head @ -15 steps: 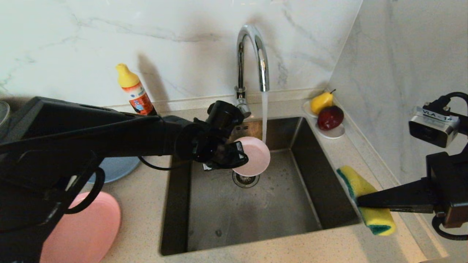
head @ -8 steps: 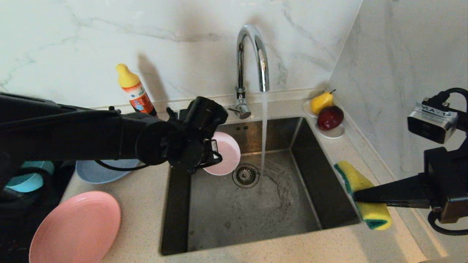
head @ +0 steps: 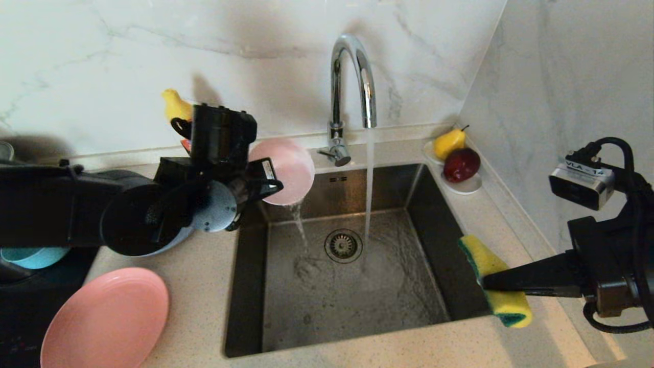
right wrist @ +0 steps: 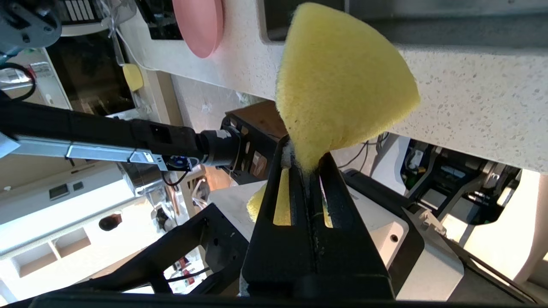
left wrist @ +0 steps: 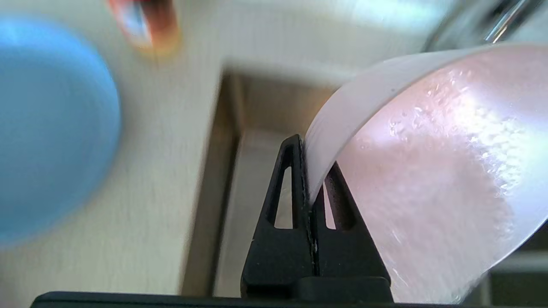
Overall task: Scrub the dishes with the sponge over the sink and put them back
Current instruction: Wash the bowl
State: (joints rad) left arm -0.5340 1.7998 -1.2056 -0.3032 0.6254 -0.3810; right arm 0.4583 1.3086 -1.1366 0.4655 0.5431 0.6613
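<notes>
From my remote seat: the left gripper [head: 271, 181] is clamped on the rim of the small pale pink dish [head: 285, 171], holding it tilted up over the back-left corner of the sink [head: 449, 235], and a thin trickle of water is pouring off its lower edge into the basin. In the left wrist view the 2 black fingers [left wrist: 295, 192] are pinched together right on the dish [left wrist: 428, 179] rim, and the inside of the dish is wet and bubbly.

The faucet [head: 352, 82] is running, its stream landing just to the right of the round drain strainer [head: 343, 245].

The right gripper [head: 488, 281] sits over the right edge of the sink, squeezed tight on the waist of the yellow sponge [head: 493, 278], green scouring side facing the basin. The right wrist view shows the sponge [right wrist: 342, 85] bulging out above the closed fingers [right wrist: 329, 188].

On the counter to the left: the salmon-pink plate [head: 104, 319] up front, the teal bowl [head: 30, 257] peeking out under the left arm, and the blue-grey plate [head: 168, 244] mostly hidden behind the arm.

The only writing I can read is "VLA-1" plus something cut off, on the label of the right wrist camera [head: 582, 181]. The detergent bottle [head: 176, 107] has its label blocked by the arm. A pear [head: 449, 142] and an apple [head: 461, 164] sit on a white saucer [head: 467, 187] at the back right.
</notes>
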